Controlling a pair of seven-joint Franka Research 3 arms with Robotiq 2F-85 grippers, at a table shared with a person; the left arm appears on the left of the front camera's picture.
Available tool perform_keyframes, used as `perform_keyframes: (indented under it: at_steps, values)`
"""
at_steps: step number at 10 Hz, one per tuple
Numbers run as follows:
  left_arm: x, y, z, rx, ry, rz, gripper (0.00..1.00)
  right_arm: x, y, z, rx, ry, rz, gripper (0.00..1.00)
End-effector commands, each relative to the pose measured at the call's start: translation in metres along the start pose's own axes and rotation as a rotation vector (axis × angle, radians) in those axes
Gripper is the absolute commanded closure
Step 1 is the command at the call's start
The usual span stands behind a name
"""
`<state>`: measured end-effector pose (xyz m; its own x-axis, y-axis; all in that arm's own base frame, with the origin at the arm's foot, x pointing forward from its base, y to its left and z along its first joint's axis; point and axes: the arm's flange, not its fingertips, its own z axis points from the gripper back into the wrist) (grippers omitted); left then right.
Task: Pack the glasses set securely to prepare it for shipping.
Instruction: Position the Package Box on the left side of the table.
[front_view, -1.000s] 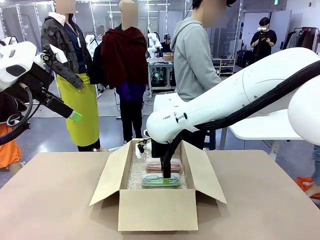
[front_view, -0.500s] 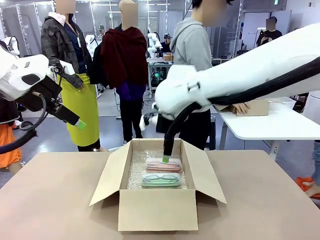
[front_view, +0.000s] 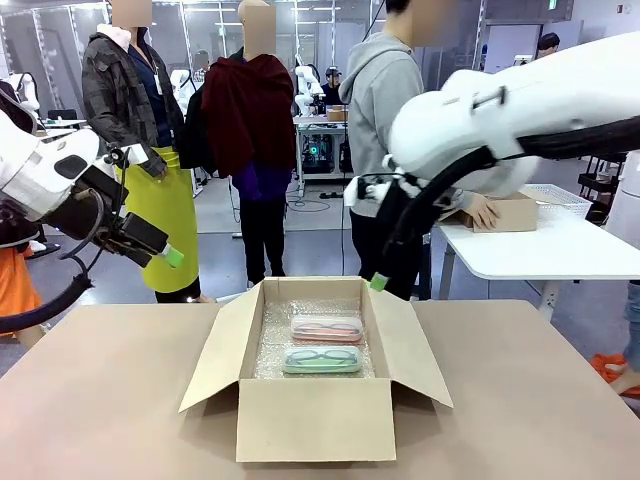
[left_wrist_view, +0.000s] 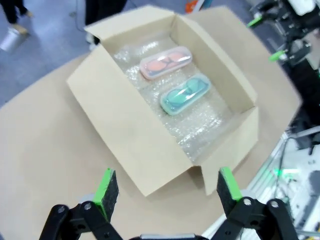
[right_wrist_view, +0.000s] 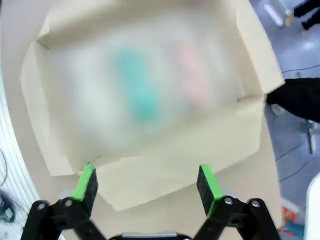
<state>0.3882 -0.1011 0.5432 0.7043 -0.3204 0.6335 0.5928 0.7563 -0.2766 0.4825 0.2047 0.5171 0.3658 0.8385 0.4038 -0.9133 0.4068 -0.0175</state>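
The glasses set lies in an open cardboard box (front_view: 315, 415) lined with bubble wrap. The pink case (front_view: 326, 327) is at the far side and the mint green case (front_view: 321, 359) is in front of it. My right gripper (front_view: 380, 280) hangs open just above the box's far right corner, holding nothing. My left gripper (front_view: 170, 257) is open in the air, left of the box and well above the table. From the left wrist the pink case (left_wrist_view: 165, 62) and mint case (left_wrist_view: 185, 93) show beyond my open left gripper (left_wrist_view: 166, 185). The right wrist view is blurred, with the mint case (right_wrist_view: 137, 90) and pink case (right_wrist_view: 192, 75) above my open right gripper (right_wrist_view: 147, 184).
The box's flaps (front_view: 222, 345) stand outward on both sides. A person in a grey hoodie (front_view: 385, 110) stands behind the table's far edge. A white side table (front_view: 540, 250) with a small carton is at the right. Bare tabletop (front_view: 100, 400) surrounds the box.
My right gripper has risen out of the box, away from the cases, and swung up to the right. My left arm has drifted lower and slightly right.
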Motion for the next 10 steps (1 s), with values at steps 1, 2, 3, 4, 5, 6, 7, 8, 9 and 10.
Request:
perform_keyframes:
  at_steps: [1,2,3,4,5,6,7,8,9,10]
  values:
    - [-0.008,0.015,-0.014,-0.073,-0.040,0.025,0.00,-0.047,0.037,0.011,-0.073,-0.093,-0.068,0.00]
    - [-0.012,0.023,-0.022,-0.109,-0.059,0.053,0.00,-0.066,0.049,0.022,-0.103,-0.135,-0.123,0.00]
    - [-0.016,0.031,-0.029,-0.159,-0.058,0.096,0.00,-0.082,0.060,0.035,-0.145,-0.182,-0.191,0.00]
    - [-0.021,0.035,-0.035,-0.169,-0.048,0.111,0.00,-0.100,0.068,0.049,-0.199,-0.176,-0.246,0.00]
    - [-0.024,0.035,-0.039,-0.173,-0.041,0.105,0.00,-0.119,0.071,0.062,-0.225,-0.181,-0.302,0.00]
    - [-0.027,0.036,-0.043,-0.176,-0.038,0.106,0.00,-0.134,0.074,0.075,-0.266,-0.192,-0.345,0.00]
    - [-0.028,0.038,-0.044,-0.187,-0.031,0.116,0.00,-0.137,0.078,0.083,-0.293,-0.201,-0.354,0.00]
    - [-0.027,0.035,-0.040,-0.171,-0.038,0.085,0.00,-0.131,0.077,0.081,-0.285,-0.215,-0.335,0.00]
    - [-0.027,0.035,-0.043,-0.161,-0.033,0.132,0.00,-0.140,0.068,0.080,-0.250,-0.208,-0.318,0.00]
    - [-0.027,0.035,-0.043,-0.161,-0.033,0.132,0.00,-0.140,0.068,0.080,-0.250,-0.208,-0.318,0.00]
